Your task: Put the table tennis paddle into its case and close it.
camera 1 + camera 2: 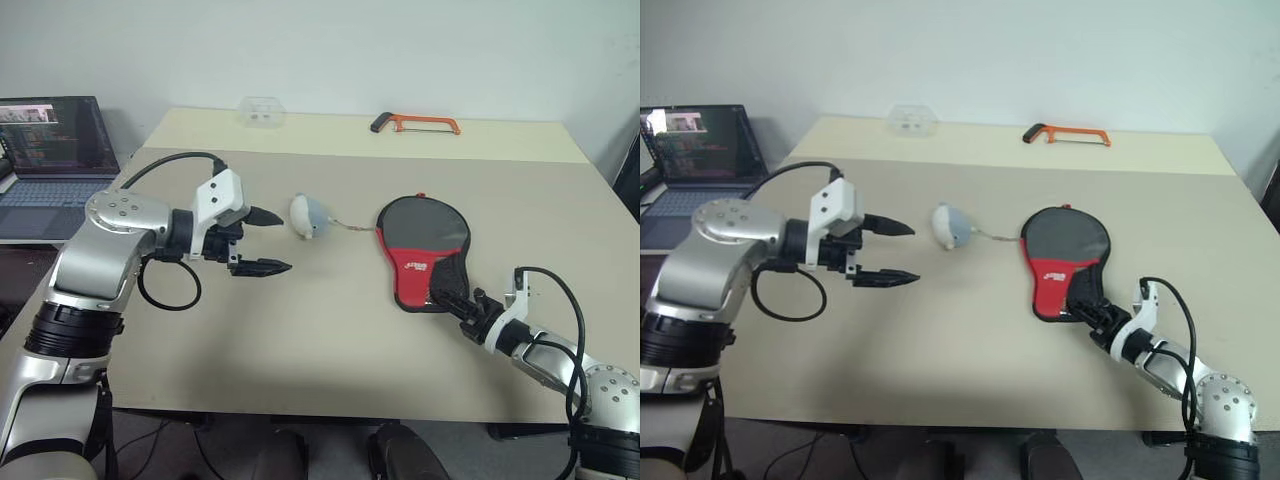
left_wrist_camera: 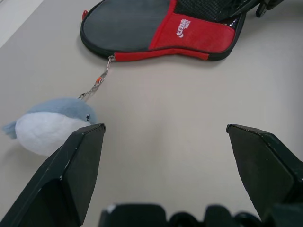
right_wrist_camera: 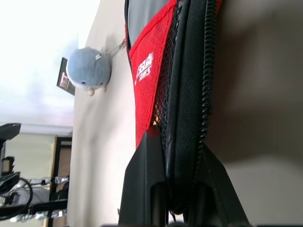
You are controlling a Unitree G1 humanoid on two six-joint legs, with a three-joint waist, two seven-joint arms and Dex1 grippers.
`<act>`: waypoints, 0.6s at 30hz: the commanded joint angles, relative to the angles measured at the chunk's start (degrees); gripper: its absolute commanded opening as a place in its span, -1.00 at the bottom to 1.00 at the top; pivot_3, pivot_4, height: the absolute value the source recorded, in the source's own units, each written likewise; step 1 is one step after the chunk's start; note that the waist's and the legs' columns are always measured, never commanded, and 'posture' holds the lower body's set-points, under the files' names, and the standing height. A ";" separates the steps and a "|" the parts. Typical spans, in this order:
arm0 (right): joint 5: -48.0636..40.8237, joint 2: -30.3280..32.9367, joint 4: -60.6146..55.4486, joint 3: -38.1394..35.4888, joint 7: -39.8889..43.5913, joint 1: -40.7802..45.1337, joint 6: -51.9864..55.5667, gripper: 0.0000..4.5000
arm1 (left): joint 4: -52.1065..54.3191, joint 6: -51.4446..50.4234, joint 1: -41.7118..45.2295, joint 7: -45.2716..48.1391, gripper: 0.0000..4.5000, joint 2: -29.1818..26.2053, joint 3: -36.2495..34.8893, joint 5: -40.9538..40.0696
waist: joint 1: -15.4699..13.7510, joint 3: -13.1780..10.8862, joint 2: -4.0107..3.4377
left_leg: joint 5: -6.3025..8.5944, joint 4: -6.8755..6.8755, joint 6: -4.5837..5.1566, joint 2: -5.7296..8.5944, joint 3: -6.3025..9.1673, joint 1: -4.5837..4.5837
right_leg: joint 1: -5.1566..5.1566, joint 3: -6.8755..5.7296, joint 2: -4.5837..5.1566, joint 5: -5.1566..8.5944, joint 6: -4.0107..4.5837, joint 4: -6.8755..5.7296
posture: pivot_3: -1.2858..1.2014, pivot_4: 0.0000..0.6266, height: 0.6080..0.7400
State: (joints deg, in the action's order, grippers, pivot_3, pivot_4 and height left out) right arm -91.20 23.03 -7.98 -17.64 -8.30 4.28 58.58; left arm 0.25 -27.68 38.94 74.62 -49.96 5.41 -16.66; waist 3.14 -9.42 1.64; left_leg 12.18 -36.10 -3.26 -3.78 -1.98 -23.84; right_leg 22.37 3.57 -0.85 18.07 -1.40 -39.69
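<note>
The case [image 1: 425, 245], a black and red paddle-shaped pouch with a mesh patch and white logo, lies flat on the table right of centre. My right gripper [image 1: 445, 298] is shut on the edge of its narrow handle end; the right wrist view shows the fingers [image 3: 144, 161] pinching the black zip seam. Above the table to the left, my left gripper [image 1: 285, 241] hangs open with nothing in it, pointing toward the case. The table tennis paddle is hidden; I cannot tell whether it is inside the case.
A light-blue plush toy [image 1: 310, 215] lies between the left gripper and the case, joined to the case by a thin chain. An orange hacksaw [image 1: 417, 123] and a clear plastic box [image 1: 262, 110] sit at the far edge. A laptop [image 1: 50, 150] stands off the table's left.
</note>
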 commanded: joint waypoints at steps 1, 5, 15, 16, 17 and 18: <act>-3.77 0.53 -2.64 3.92 1.22 -2.11 3.88 -1.00 | -0.15 1.42 1.69 0.64 1.00 0.06 -0.05 -0.06 | 0.01 0.00 0.00 | 0.00 0.00 0.00 0.00 0.00 0.00 | 0.00 -0.01 -0.01 0.00 0.00 0.00 | 0.03 -0.52 1.00; -6.06 2.26 -5.55 6.53 2.63 -4.41 5.35 -1.00 | -1.31 2.62 2.37 1.34 1.00 0.34 0.93 0.49 | 0.07 0.00 0.00 | 0.00 0.02 0.00 -0.03 0.00 0.00 | 0.00 -0.03 -0.04 0.03 0.04 0.00 | 0.03 -0.52 1.00; -12.10 7.32 -14.15 9.23 6.89 -10.85 4.73 -1.00 | -3.89 4.70 4.41 3.12 1.00 0.84 2.59 1.80 | -0.01 -0.02 0.02 | 0.00 0.02 0.00 -0.02 0.02 -0.04 | 0.00 -0.05 -0.04 0.05 0.02 0.04 | 0.03 -0.52 1.00; -12.08 7.97 -14.90 9.57 7.36 -11.69 4.39 -1.00 | -4.26 4.87 4.70 3.33 1.00 0.86 2.69 1.91 | 0.05 -0.02 0.03 | 0.00 0.02 0.00 -0.02 0.04 -0.05 | 0.00 -0.04 -0.04 0.05 0.02 0.06 | 0.03 -0.52 1.00; -12.05 8.45 -15.36 9.88 7.66 -12.23 3.98 -1.00 | -4.51 4.98 4.89 3.48 1.00 0.87 2.73 1.96 | 0.08 -0.04 0.04 | 0.00 0.01 0.01 -0.02 0.05 -0.05 | 0.00 -0.02 -0.04 0.05 0.02 0.07 | 0.03 -0.52 1.00; -11.70 8.74 -16.24 10.13 8.30 -12.90 3.50 -1.00 | -4.63 5.11 5.04 3.61 1.00 0.90 2.84 2.02 | 0.07 -0.05 0.07 | 0.00 0.00 0.00 0.00 0.05 -0.05 | 0.00 -0.01 -0.02 0.05 0.01 0.06 | 0.03 -0.52 1.00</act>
State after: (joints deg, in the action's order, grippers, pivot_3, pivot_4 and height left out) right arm -100.83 31.41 -21.15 -8.14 -2.02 -8.29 62.03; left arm -4.77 -23.36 42.47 77.72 -48.69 8.69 -14.79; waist 3.21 -9.47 1.71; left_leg 12.18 -36.10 -3.26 -3.78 -1.92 -23.88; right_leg 22.36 3.56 -0.87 18.13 -1.40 -39.63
